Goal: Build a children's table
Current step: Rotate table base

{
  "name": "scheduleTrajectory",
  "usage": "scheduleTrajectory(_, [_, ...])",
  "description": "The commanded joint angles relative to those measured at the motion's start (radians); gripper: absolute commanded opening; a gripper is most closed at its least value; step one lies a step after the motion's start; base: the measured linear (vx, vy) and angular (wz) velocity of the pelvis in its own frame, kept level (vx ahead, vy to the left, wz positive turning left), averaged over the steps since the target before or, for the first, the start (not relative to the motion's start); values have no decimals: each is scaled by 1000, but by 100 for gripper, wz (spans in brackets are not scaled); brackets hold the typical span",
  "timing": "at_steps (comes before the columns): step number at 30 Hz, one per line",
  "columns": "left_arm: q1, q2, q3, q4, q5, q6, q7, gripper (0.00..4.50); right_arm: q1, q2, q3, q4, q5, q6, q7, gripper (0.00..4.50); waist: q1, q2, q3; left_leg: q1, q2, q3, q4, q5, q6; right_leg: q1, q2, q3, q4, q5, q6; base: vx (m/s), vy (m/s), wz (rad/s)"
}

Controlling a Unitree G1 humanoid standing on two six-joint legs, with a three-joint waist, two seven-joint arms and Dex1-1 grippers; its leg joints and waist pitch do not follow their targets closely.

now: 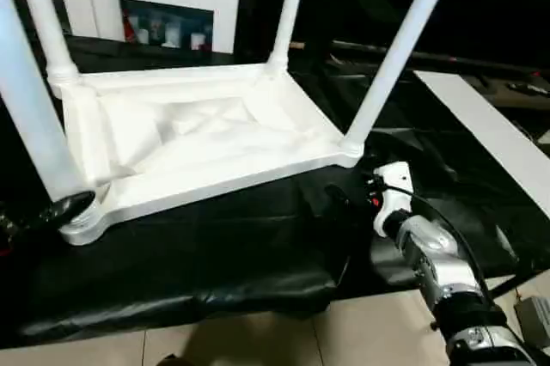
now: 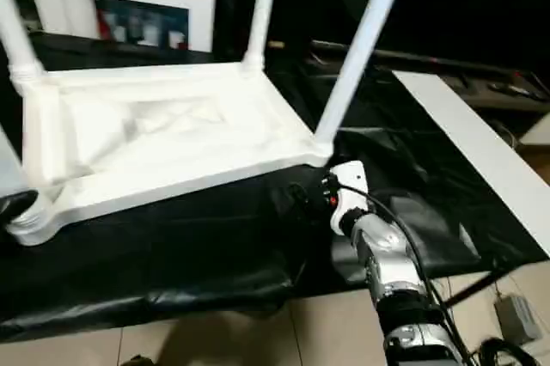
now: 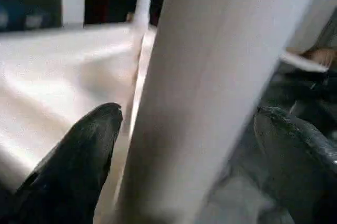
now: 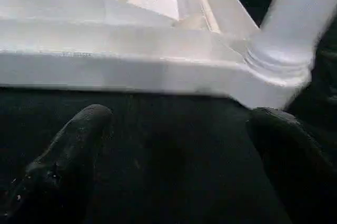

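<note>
The black-sheeted surface (image 1: 215, 271) is carrying the upturned tabletop (image 1: 198, 138), legs standing up. The left end effector (image 3: 184, 145) is gaping around the near-left leg (image 3: 221, 87), perhaps not touching. The right end effector (image 4: 179, 145) is hanging open, empty, near the near-right corner socket (image 4: 276, 69).

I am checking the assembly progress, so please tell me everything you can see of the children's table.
The children's table is white, plastic-looking, and lies upside down on the black-sheeted worktable, its ribbed underside facing up. Four long tube legs stand upward from round corner sockets. The left tool is open with the near-left leg between its fingers; contact cannot be judged. The right tool is open, facing the near-right corner socket without touching it.
</note>
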Motion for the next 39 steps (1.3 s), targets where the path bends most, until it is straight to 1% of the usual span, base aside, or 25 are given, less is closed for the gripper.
scheduleTrajectory(1, [-66, -45, -61, -53, -40, 21, 15, 450, -40, -2, -7, 65, -32, 11, -64, 441, -1, 51, -43, 39, 22, -18, -100, -575, -117, 0, -51, 30, -90, -425, -146, 0, 0, 0])
scheduleTrajectory(3, [-100, -61, -84, -65, -52, 27, 24, 450, -58, 5, -7, 92, -48, 17, -96, 441, 4, 61, -42, 48, 19, -10, -97, -571, -128, -9, -46, 31, -88, -378, -161, 0, 0, 0])
scheduleTrajectory(4, [-100, -61, -84, -65, -52, 27, 24, 450, -58, 5, -7, 92, -48, 17, -96, 441, 4, 59, -42, 47, 19, -10, -97, -576, -128, -8, -44, 31, -88, -383, -158, 0, 0, 0])
scheduleTrajectory(5, [-132, -81, -116, -84, -60, 35, 30, 450, -83, 15, -10, 132, -54, 27, -130, 441, 8, 64, -46, 47, 19, -12, -97, -567, -129, -3, -48, 31, -84, -372, -155, 0, 0, 0])
scheduleTrajectory(6, [-182, -105, -166, -114, -77, 60, 25, 450, -123, 36, -17, 193, -50, 45, -165, 441, 9, 80, -48, 51, 19, -11, -98, -560, -139, -4, -43, 30, -82, -335, -161, 0, 0, 0])
scheduleTrajectory(7, [-196, -109, -183, -122, -78, 69, 22, 450, -135, 44, -19, 210, -49, 48, -173, 441, 12, 75, -47, 54, 19, -8, -96, -566, -140, -8, -41, 29, -83, -328, -165, 0, 0, 0])
scheduleTrajectory(8, [-200, -110, -187, -124, -79, 71, 22, 450, -138, 47, -20, 215, -49, 49, -175, 441, 19, 79, -48, 56, 17, -6, -94, -576, -137, -8, -41, 29, -83, -331, -166, 0, 0, 0])
scheduleTrajectory(9, [-217, -108, -206, -131, -83, 91, 10, 450, -155, 62, -20, 236, -47, 46, -185, 441, 32, 118, -50, 49, 16, -16, -97, -563, -143, 5, -49, 30, -73, -314, -172, 0, 0, 0])
scheduleTrajectory(10, [-217, -108, -206, -131, -83, 91, 10, 450, -155, 62, -20, 236, -47, 46, -185, 441, 25, 100, -47, 45, 18, -11, -100, -558, -140, 3, -45, 29, -80, -312, -169, 0, 0, 0])
scheduleTrajectory(11, [-222, -103, -218, -138, -85, 104, 1, 450, -163, 74, -22, 249, -44, 45, -189, 441, 32, 111, -53, 40, 15, -15, -97, -514, -140, 16, -48, 29, -67, -274, -179, 0, 0, 0])
scheduleTrajectory(15, [-228, -67, -248, -175, -108, 172, -32, 450, -188, 120, -22, 295, -43, 25, -206, 441, 32, 126, -52, 32, 12, -6, -91, -437, -118, 20, -48, 34, -67, -250, -199, 0, 0, 0])
scheduleTrajectory(18, [-236, -64, -273, -216, -147, 208, -42, 450, -209, 134, -29, 322, -41, 17, -195, 441, 33, 125, -55, 31, 13, -2, -90, -394, -105, 22, -48, 35, -65, -249, -203, 0, 0, 0])
scheduleTrajectory(19, [-240, -74, -289, -246, -174, 228, -45, 450, -218, 139, -30, 330, -38, 12, -180, 441, 31, 118, -55, 30, 13, 1, -89, -383, -100, 22, -47, 35, -65, -244, -206, 0, 0, 0])
scheduleTrajectory(20, [-243, -78, -293, -255, -181, 236, -46, 450, -225, 140, -32, 339, -37, 8, -176, 441, 34, 130, -55, 29, 15, -1, -90, -371, -100, 23, -48, 35, -63, -234, -212, 0, 0, 0])
scheduleTrajectory(21, [-245, -90, -306, -274, -191, 244, -45, 450, -232, 139, -29, 347, -40, 3, -166, 441, 32, 131, -54, 28, 15, -1, -91, -367, -102, 23, -47, 34, -62, -228, -214, 0, 0, 0])
scheduleTrajectory(22, [-251, -109, -328, -298, -201, 252, -41, 450, -241, 136, -22, 355, -45, 1, -147, 441, 29, 109, -54, 28, 17, 2, -92, -358, -98, 25, -44, 33, -63, -227, -212, 0, 0, 0])
scheduleTrajectory(23, [-251, -109, -328, -298, -201, 252, -41, 450, -241, 136, -22, 355, -45, 1, -147, 441, 32, 121, -53, 27, 16, 1, -92, -355, -101, 26, -46, 33, -62, -239, -207, 0, 0, 0])
scheduleTrajectory(24, [-254, -117, -336, -302, -202, 252, -38, 450, -243, 134, -19, 357, -48, 3, -142, 441, 27, 120, -52, 24, 15, 0, -94, -363, -103, 27, -45, 33, -64, -251, -197, 0, 0, 0])
scheduleTrajectory(27, [-285, -159, -380, -305, -189, 245, -22, 450, -261, 129, -7, 371, -61, 6, -116, 441, 23, 98, -52, 26, 16, 4, -93, -359, -97, 25, -45, 34, -69, -285, -180, 0, 0, 0])
scheduleTrajectory(29, [-323, -201, -420, -286, -164, 230, -17, 450, -277, 126, 10, 380, -75, 4, -75, 441, 25, 103, -53, 31, 18, 4, -91, -361, -104, 21, -48, 35, -71, -305, -171, 0, 0, 0])
scheduleTrajectory(31, [-326, -204, -422, -285, -163, 229, -17, 450, -277, 126, 11, 380, -75, 4, -72, 441, 23, 99, -51, 25, 17, 2, -93, -368, -108, 24, -46, 35, -71, -304, -166, 0, 0, 0])
scheduleTrajectory(32, [-343, -226, -441, -274, -151, 221, -15, 450, -281, 124, 19, 379, -80, 3, -50, 441, 21, 85, -52, 24, 17, 3, -93, -366, -104, 25, -45, 34, -71, -316, -159, 0, 0, 0])
scheduleTrajectory(34, [-368, -256, -477, -263, -138, 217, -15, 450, -288, 125, 31, 379, -89, -4, -7, 441, 23, 87, -53, 24, 18, 3, -91, -349, -103, 25, -49, 36, -71, -301, -162, 0, 0, 0])
scheduleTrajectory(36, [-394, -288, -510, -248, -129, 218, -9, 450, -291, 128, 49, 379, -101, -12, 50, 441, 19, 71, -53, 22, 19, 5, -90, -339, -97, 25, -48, 36, -72, -306, -161, 0, 0, 0])
scheduleTrajectory(39, [-430, -328, -559, -223, -111, 214, -10, 450, -291, 134, 81, 378, -122, -18, 121, 441, 16, 71, -54, 20, 20, 3, -92, -332, -100, 28, -48, 34, -70, -290, -165, 0, 0, 0])
